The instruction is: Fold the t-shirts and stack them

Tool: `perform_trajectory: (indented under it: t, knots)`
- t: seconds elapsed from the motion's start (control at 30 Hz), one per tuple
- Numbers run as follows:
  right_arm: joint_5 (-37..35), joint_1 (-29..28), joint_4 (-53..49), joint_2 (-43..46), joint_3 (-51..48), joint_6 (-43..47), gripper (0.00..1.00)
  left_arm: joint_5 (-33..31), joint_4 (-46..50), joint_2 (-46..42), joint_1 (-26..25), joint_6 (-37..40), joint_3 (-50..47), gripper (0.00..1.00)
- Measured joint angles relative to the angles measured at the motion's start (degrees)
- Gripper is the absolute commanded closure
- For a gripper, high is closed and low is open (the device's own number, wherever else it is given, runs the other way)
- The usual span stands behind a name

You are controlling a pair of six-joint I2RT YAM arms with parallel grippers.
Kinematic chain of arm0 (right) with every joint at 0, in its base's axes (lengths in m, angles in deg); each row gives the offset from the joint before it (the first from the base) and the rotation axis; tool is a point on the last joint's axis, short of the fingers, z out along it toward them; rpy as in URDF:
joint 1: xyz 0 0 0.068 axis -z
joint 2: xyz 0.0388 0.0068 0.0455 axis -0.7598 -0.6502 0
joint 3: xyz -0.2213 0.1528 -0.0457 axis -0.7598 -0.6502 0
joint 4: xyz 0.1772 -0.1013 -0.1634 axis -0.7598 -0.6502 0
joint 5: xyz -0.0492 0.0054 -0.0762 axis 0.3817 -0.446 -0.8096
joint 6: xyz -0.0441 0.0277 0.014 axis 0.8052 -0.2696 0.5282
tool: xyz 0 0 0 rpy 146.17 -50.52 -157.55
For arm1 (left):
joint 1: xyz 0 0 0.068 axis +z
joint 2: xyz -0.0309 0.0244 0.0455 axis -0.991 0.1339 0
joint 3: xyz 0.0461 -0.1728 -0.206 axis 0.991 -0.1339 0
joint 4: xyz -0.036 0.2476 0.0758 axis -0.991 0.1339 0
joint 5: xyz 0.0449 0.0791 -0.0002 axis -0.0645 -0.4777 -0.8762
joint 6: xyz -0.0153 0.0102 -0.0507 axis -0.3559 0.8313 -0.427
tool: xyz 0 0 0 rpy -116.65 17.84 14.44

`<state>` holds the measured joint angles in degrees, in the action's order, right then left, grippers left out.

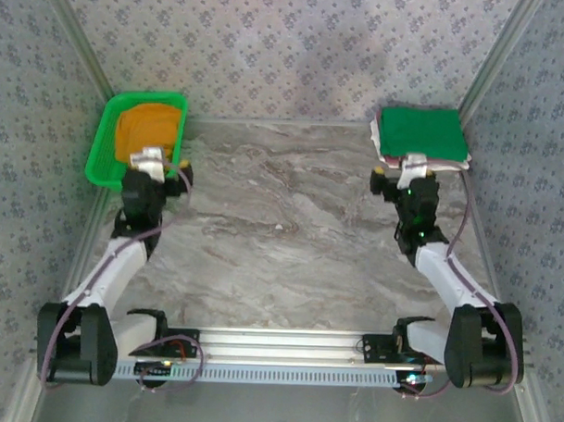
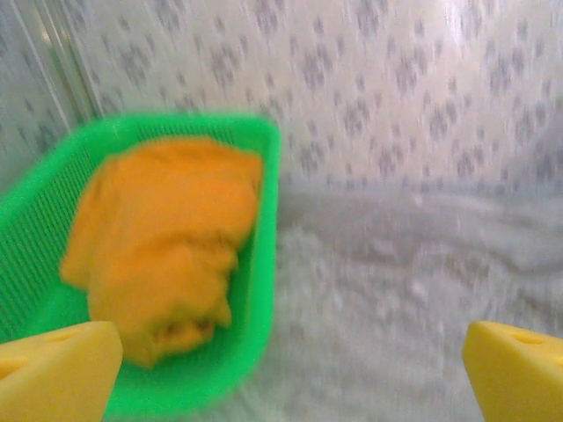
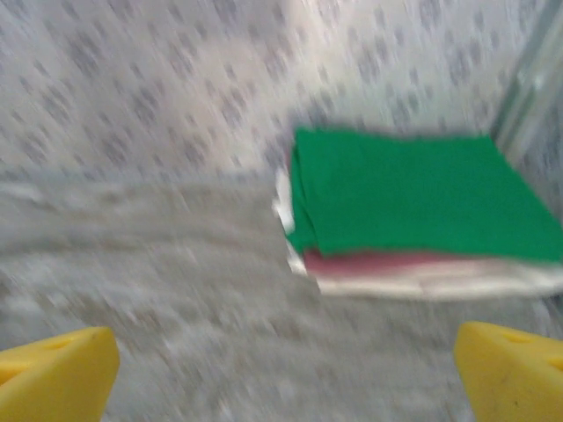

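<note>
- Left gripper, jaws wide, faces the crumpled orange-yellow cloth t-shirt in the green plastic mesh basket.
- Right gripper, likewise open, faces the folded green-topped t-shirt stack.
- Cloth looks light and limp; a raised fold seems the best pinch.

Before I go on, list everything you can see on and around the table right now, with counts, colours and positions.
basket: one, green plastic mesh, far left corner of the table
orange t-shirt: one, orange-yellow, crumpled inside the basket
green t-shirt: one, green, folded, top of the stack in the far right corner
maroon t-shirt: one, maroon, folded, under the green one
white t-shirt: one, white, folded, bottom of the stack
table: one, grey marble pattern
walls: three, pale patterned, left, back and right
left gripper: one, yellow fingers, open, at the basket's near edge
right gripper: one, yellow fingers, open, just in front of the stack
</note>
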<state>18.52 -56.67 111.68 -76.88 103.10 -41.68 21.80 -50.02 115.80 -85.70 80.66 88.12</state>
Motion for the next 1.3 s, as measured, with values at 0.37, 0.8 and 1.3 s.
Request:
perform_trajectory:
  t: [0.37, 0.8, 1.3]
  knots:
    - [-0.4, -12.3, -13.4, -15.8, 20.5, -3.5, 0.00, -0.4, 37.5, 47.3, 12.3, -5.2, 69.9, 0.07]
    - [-3.1, -17.1, -19.0, -15.4, 20.5, -4.2, 0.00, 5.9, 68.9, 90.4, 16.1, -7.4, 118.4, 0.06]
    - [-4.9, -17.7, -19.9, -18.1, 21.7, -4.2, 0.00, 12.3, 66.9, 91.3, 16.5, -9.7, 114.7, 0.96]
